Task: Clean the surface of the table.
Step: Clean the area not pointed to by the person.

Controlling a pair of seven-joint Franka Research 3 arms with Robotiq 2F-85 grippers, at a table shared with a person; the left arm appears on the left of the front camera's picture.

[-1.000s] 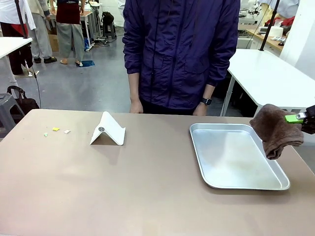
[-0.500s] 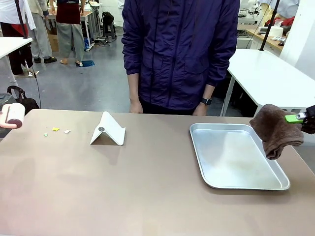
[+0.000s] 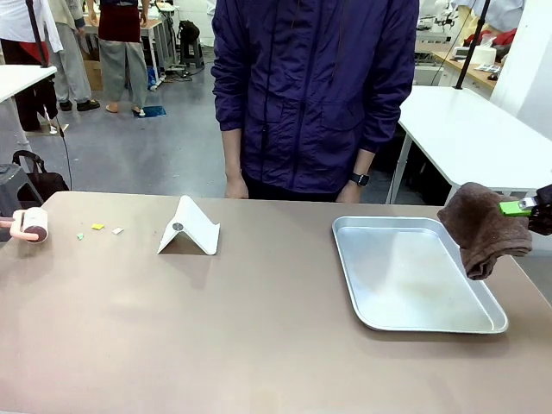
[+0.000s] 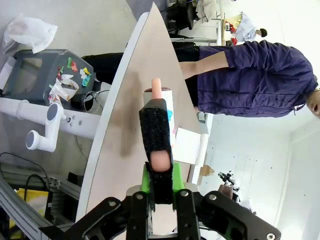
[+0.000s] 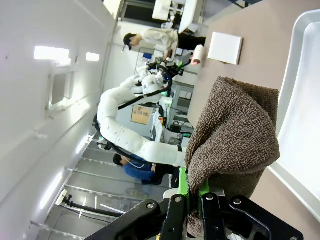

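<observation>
The left gripper (image 4: 156, 119) is clamped narrow on the pink handle of a white cylindrical lint roller (image 3: 34, 224) at the 9 o'clock edge of the broad brownish-taupe matte table (image 3: 259, 345). I cannot tell whether the roll touches the top. The roller's long axis runs 9 to 3 o'clock, roll end inward. Small yellow, green and white paper scraps (image 3: 97, 228) lie on the table just beside it at 3 o'clock, so this arm looks the nearer. A white folded card stand (image 3: 190, 227) and a shallow silver metal tray (image 3: 405, 276) follow. At the tray's 3 o'clock rim, the right gripper (image 3: 521, 208) is pinched on a brown terry cloth (image 3: 479, 228), well apart from the scraps.
</observation>
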